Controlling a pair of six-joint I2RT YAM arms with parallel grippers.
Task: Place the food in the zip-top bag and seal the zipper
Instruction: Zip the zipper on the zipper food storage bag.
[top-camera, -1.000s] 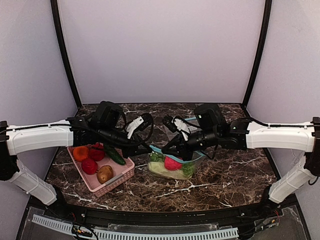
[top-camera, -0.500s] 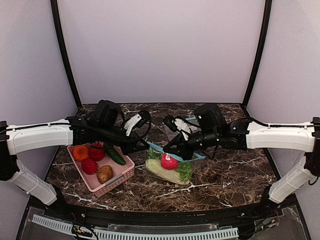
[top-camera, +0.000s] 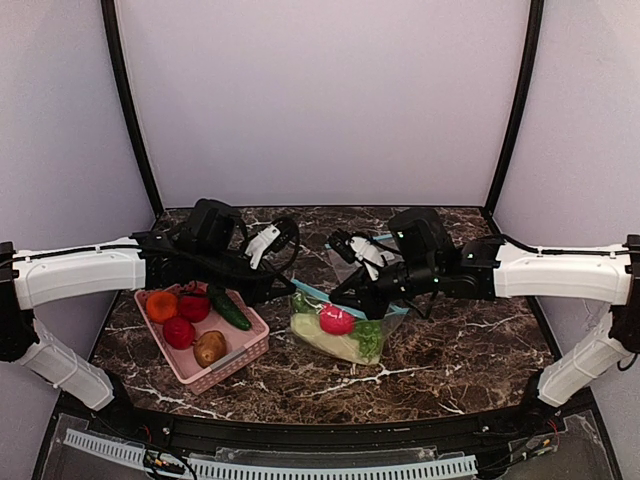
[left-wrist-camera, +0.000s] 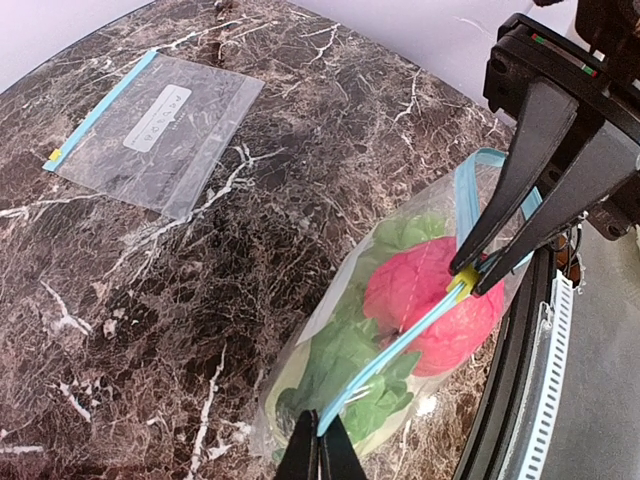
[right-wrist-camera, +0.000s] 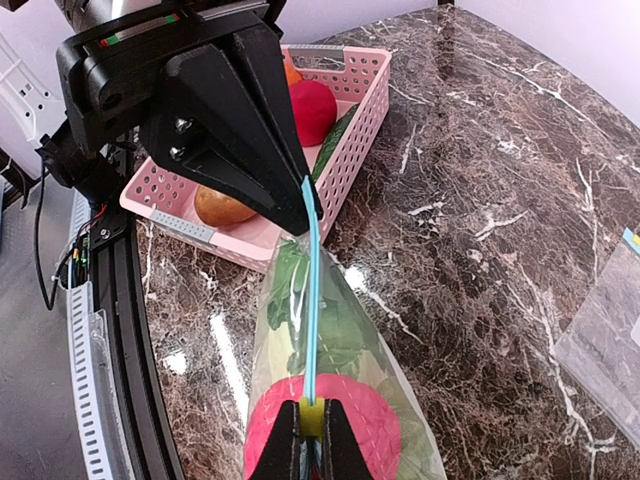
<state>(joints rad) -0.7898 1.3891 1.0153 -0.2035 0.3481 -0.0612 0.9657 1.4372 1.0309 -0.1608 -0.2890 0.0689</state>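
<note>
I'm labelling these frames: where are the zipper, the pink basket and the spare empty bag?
zipper (right-wrist-camera: 311, 300), right wrist view, middle of the teal strip.
pink basket (right-wrist-camera: 352, 160), right wrist view, perforated side wall.
spare bag (left-wrist-camera: 170, 140), left wrist view, clear middle.

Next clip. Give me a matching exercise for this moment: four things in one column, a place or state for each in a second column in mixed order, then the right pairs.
Column A
1. left gripper
2. pinkish-red round vegetable
3. second clear bag
4. pink basket

Column B
a. lying flat and empty on the marble table
b. shut on one end of the teal zipper
c. holding a potato and a cucumber
d. inside the filled zip-top bag

Pairs: 1-b, 2-d, 3-a, 4-c
</note>
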